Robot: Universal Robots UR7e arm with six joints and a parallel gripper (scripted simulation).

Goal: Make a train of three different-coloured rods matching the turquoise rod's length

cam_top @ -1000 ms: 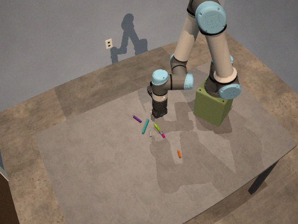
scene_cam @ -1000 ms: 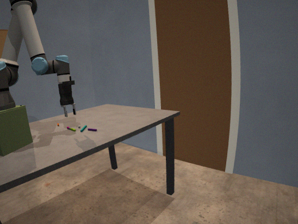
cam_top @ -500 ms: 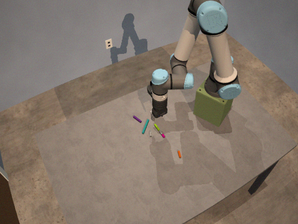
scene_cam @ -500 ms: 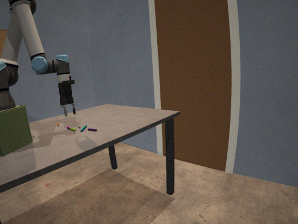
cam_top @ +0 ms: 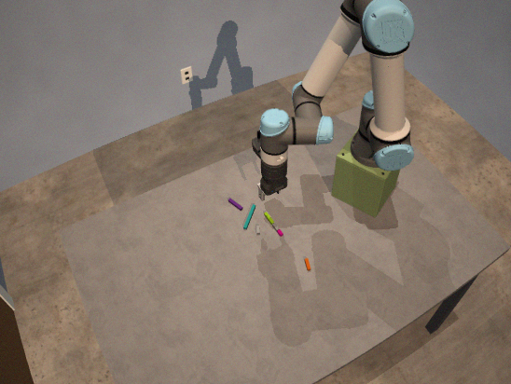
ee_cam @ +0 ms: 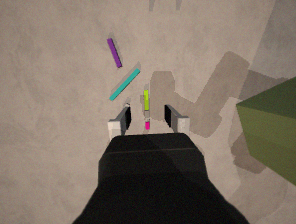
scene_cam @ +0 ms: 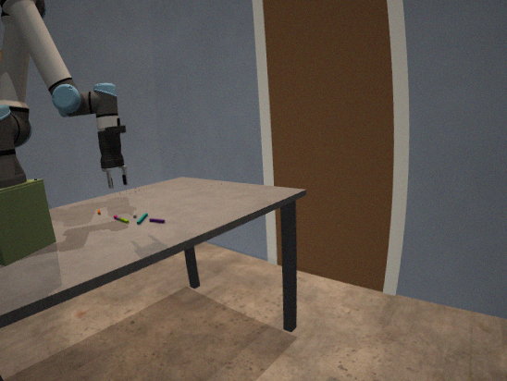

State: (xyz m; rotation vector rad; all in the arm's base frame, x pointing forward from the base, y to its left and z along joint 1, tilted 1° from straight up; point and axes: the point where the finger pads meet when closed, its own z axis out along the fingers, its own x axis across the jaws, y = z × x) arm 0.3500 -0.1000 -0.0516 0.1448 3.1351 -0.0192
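My gripper (cam_top: pixel 268 194) (scene_cam: pixel 117 181) (ee_cam: pixel 147 112) is open and empty. It hangs well above the table, over the lime rod (cam_top: pixel 269 217) (scene_cam: pixel 123 220) (ee_cam: pixel 146 100) and the magenta rod (cam_top: pixel 280 231) (scene_cam: pixel 116 216) (ee_cam: pixel 147 125). These two lie flat in one line with a grey rod between them. The turquoise rod (cam_top: pixel 249 216) (scene_cam: pixel 142 218) (ee_cam: pixel 124 84) lies just left of them. Another short grey rod (cam_top: pixel 257 228) (scene_cam: pixel 134 215) lies by its near end, apart from the lime rod. The purple rod (cam_top: pixel 235 204) (scene_cam: pixel 157 220) (ee_cam: pixel 114 52) lies further left. The orange rod (cam_top: pixel 307 264) (scene_cam: pixel 98 212) lies alone to the right.
The arm stands on a green block (cam_top: pixel 364 186) (scene_cam: pixel 23 222) (ee_cam: pixel 270 130) at the right of the table (cam_top: pixel 163 280) (scene_cam: pixel 208 203). The table's edge drops off at the front and right.
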